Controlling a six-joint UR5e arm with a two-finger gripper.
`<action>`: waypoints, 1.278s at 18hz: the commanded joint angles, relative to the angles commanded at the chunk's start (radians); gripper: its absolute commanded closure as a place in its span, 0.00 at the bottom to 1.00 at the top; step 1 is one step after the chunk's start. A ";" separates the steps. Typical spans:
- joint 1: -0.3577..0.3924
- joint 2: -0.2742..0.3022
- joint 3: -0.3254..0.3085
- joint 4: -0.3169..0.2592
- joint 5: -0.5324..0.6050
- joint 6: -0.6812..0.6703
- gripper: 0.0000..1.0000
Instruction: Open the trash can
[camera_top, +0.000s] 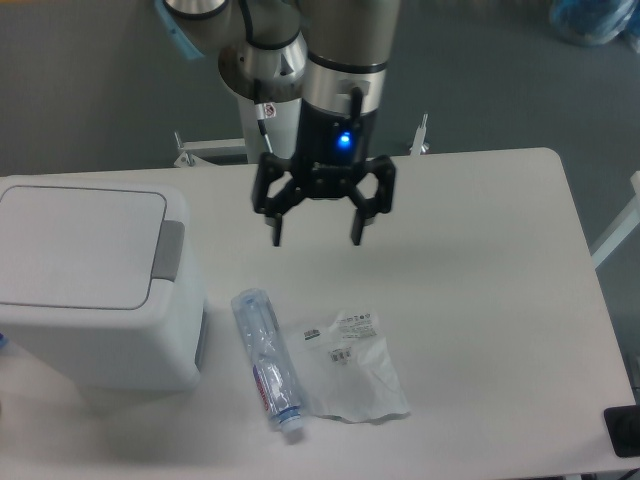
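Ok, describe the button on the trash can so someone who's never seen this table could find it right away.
Start at the big white trash can on the table's left side. Its flat white lid covers the top, and along the lid's right edge sits the push-button. It is a narrow grey rectangle, the only grey patch on top of the white bin.

Trash can (95, 290): smooth white plastic, slight sheen; push-button (168, 250) matt grey plastic. Bottle (267, 358): clear glossy plastic w/ paper label. Bag (352, 365): thin clear crinkled plastic film. Gripper (315, 238): matt black, plastic or metal unclear. Table (480, 300): smooth matt white
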 joint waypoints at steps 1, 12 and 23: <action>-0.018 -0.002 0.000 0.000 0.000 -0.002 0.00; -0.077 -0.011 -0.005 0.002 -0.040 -0.002 0.00; -0.101 -0.031 -0.003 0.003 -0.040 -0.009 0.00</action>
